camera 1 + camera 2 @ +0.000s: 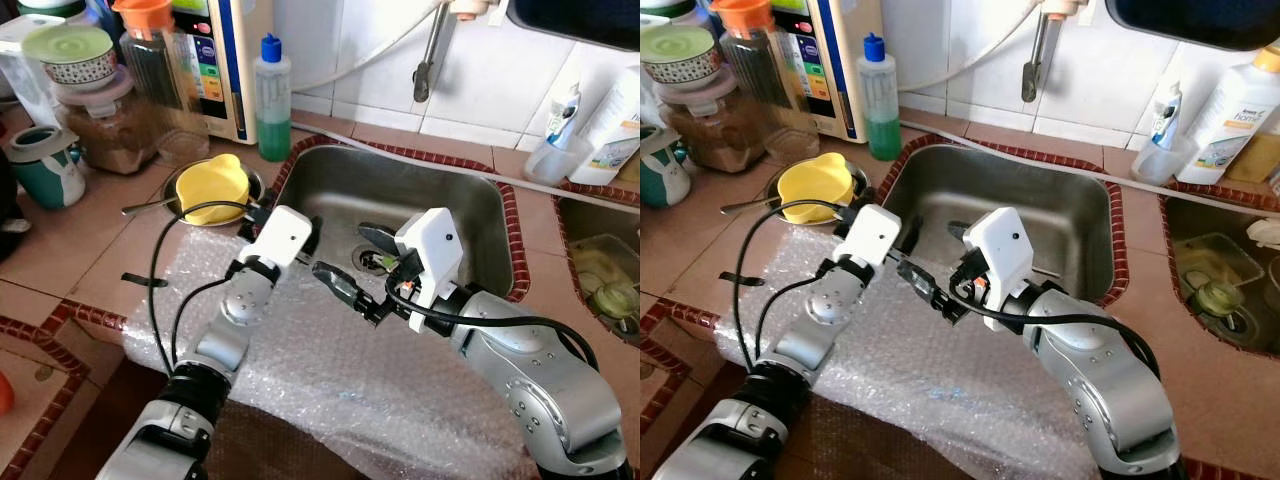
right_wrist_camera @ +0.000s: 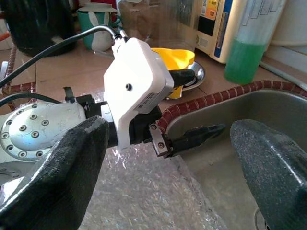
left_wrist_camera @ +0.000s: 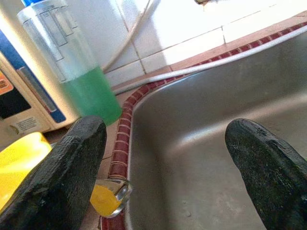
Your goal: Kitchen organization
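Observation:
A yellow bowl (image 1: 210, 188) sits in a shallow metal dish (image 1: 256, 181) on the tiled counter, just left of the steel sink (image 1: 420, 190). My left gripper (image 1: 284, 214) is open and straddles the sink's left rim, one finger by the yellow bowl and the other over the basin; the left wrist view shows its fingers (image 3: 57, 177) spread with nothing between them. My right gripper (image 1: 352, 262) is open too, over the sink's near left corner and pointing at the left wrist. A bottle of green dish soap (image 1: 272, 100) stands behind the bowl.
Bubble wrap (image 1: 330, 380) covers the counter in front of the sink. Jars (image 1: 110, 110), a teal mug (image 1: 45, 165) and a white appliance (image 1: 225, 60) crowd the back left. A tap (image 1: 430, 50) hangs over the sink. Bottles (image 1: 610, 130) and a second basin (image 1: 600, 270) lie right.

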Robot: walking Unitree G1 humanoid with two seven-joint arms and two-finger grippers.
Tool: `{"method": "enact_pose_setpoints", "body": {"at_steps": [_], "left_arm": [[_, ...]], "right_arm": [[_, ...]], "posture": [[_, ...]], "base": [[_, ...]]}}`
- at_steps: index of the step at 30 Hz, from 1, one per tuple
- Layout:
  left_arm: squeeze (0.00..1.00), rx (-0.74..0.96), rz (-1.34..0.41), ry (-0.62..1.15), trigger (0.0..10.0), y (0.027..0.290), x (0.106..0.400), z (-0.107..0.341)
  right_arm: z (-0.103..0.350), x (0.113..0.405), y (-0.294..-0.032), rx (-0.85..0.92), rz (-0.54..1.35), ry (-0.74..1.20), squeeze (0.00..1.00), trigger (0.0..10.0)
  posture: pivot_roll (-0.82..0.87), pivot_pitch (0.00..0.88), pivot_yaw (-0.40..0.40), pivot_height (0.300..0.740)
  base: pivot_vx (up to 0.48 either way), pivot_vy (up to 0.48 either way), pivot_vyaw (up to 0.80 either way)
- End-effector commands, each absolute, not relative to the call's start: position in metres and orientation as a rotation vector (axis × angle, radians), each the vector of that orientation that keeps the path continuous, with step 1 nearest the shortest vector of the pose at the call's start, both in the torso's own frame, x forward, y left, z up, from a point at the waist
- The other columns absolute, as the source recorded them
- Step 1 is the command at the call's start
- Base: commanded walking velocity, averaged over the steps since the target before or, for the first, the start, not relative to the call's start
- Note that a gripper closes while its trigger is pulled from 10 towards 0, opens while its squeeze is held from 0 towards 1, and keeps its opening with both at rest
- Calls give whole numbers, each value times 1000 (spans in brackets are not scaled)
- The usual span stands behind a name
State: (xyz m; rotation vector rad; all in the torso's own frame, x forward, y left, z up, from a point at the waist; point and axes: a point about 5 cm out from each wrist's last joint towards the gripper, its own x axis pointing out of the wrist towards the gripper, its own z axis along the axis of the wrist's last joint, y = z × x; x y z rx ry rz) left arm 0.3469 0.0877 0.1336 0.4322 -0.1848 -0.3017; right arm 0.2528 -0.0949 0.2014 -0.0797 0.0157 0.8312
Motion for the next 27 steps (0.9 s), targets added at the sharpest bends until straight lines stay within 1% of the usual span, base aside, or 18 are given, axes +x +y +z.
{"method": "enact_pose_setpoints", "body": {"at_steps": [1,6,17,22,27], "left_arm": [[0,434,-297,-192,10000,91,347,137],[0,443,-293,-193,10000,92,348,136],[0,441,-268,-203,10000,96,348,138],[0,446,-230,-207,10000,101,349,140],[0,482,-162,-207,10000,114,351,140]], "right_arm": [[201,252,-94,-83,831,9,0,10000],[201,253,-94,-86,829,8,0,10000],[201,253,-93,-86,825,7,0,10000],[201,254,-94,-86,820,6,0,10000],[201,253,-92,-76,826,4,0,10000]], "posture": [[-72,83,-6,740],[-72,83,-5,740],[-68,86,-1,740],[-66,86,1,740],[-64,87,6,740]], "base": [[0,-307,0],[0,-270,0],[0,0,0],[0,0,0],[0,0,0]]}}
